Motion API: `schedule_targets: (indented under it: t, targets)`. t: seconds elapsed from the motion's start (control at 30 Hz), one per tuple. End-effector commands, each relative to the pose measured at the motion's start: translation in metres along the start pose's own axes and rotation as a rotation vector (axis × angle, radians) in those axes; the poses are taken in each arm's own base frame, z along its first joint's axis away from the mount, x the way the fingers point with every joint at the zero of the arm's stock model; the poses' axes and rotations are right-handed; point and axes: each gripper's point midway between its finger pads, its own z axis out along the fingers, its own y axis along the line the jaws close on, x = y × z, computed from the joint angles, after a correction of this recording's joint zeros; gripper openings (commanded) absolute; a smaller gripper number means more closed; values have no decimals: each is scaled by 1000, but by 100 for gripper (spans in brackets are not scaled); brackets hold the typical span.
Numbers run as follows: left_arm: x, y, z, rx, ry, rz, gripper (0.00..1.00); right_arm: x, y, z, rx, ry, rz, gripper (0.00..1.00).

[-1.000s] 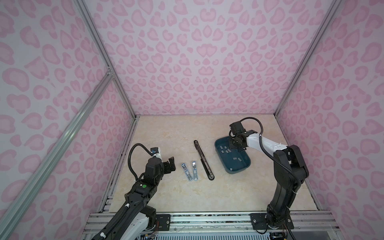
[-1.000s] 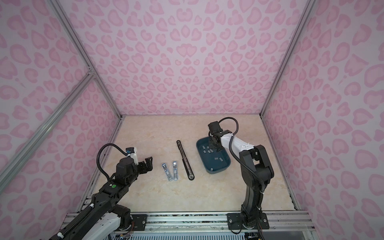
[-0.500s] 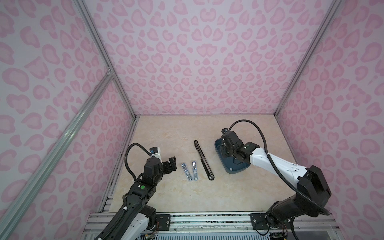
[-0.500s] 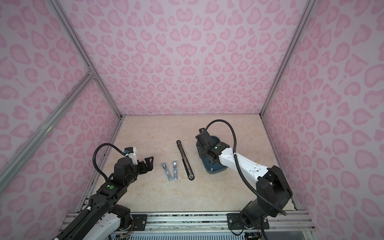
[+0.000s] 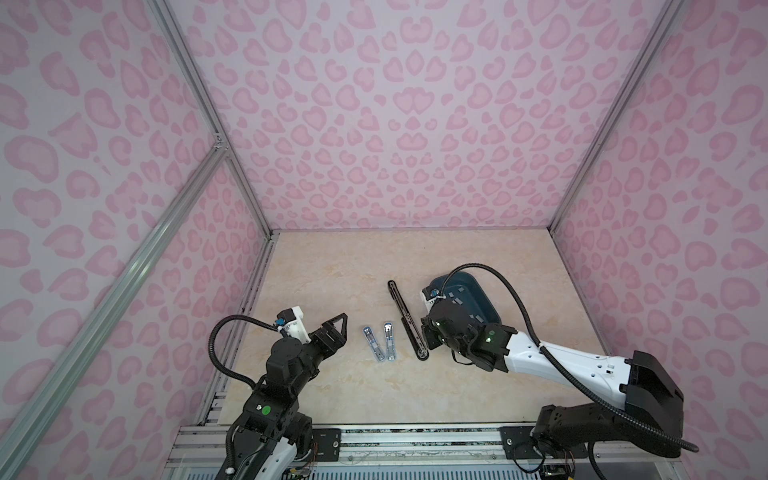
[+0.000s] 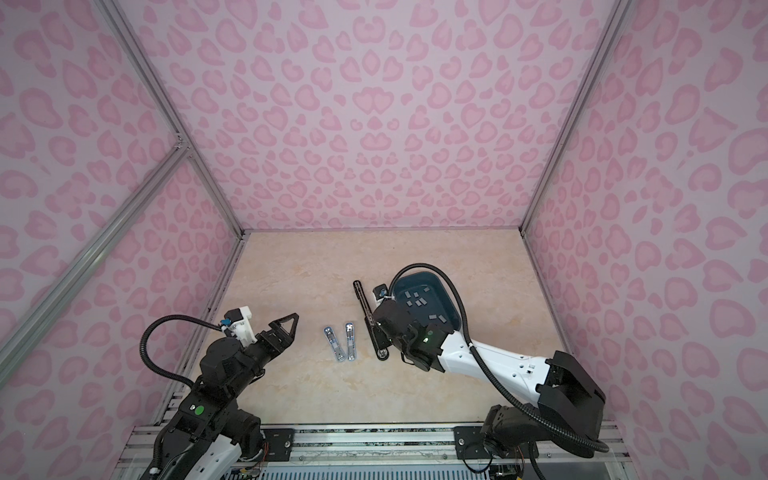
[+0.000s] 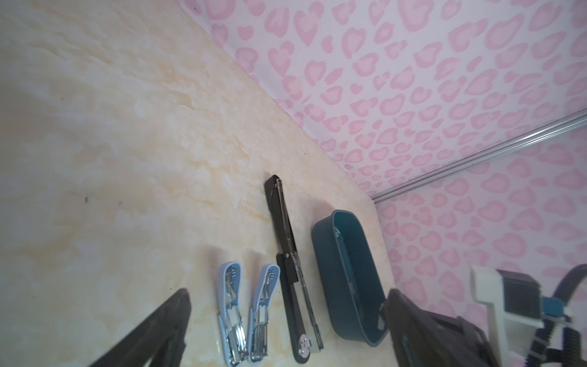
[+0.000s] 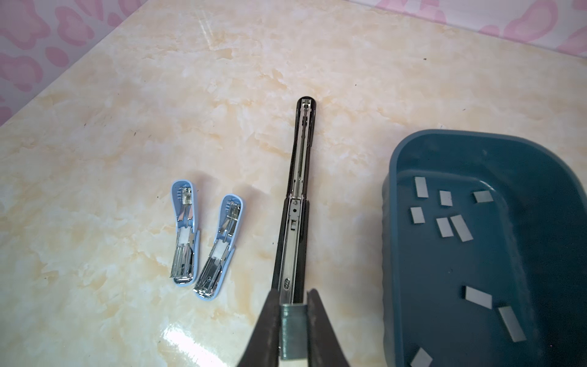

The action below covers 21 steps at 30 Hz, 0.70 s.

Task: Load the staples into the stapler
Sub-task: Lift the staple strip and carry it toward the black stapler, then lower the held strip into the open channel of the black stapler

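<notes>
Pinching a staple strip [image 8: 293,332], the right fingers [image 8: 268,324] hang over the near end of the black stapler [image 8: 297,203], strip in line with its open channel ahead. Farther off, the left fingers [image 7: 168,324] stand spread, empty.

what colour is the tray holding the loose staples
Plain dark teal. The tray shows best in the right wrist view.

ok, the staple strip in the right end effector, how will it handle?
Probably stiff: the staple strip stands straight in the right end effector. Likely light, being small beside the black stapler. Ribbed rows of thin staples suggest it could snap if squeezed or bent.
</notes>
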Motion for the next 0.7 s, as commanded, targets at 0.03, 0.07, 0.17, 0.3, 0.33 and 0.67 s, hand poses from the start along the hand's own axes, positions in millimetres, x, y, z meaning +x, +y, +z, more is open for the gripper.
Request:
schedule_targets:
  t: [0.03,0.07,0.17,0.3,0.33,0.67]
  targets:
    - [6,-4,17,83,-6,-49,97,3,2,5,0,-14,35,16]
    - [10,-2,22,88,3,-28,97,8,3,7,-4,-1,34,15]
    - [31,-1,37,123,97,76,97,22,4,15,-3,25,24,15]
    - [41,-8,40,159,97,171,97,35,13,29,-42,54,41,16]
    - [42,-6,41,153,88,177,97,36,17,32,-60,67,49,15]
    - [46,-24,46,199,134,229,97,35,6,33,0,51,36,16]
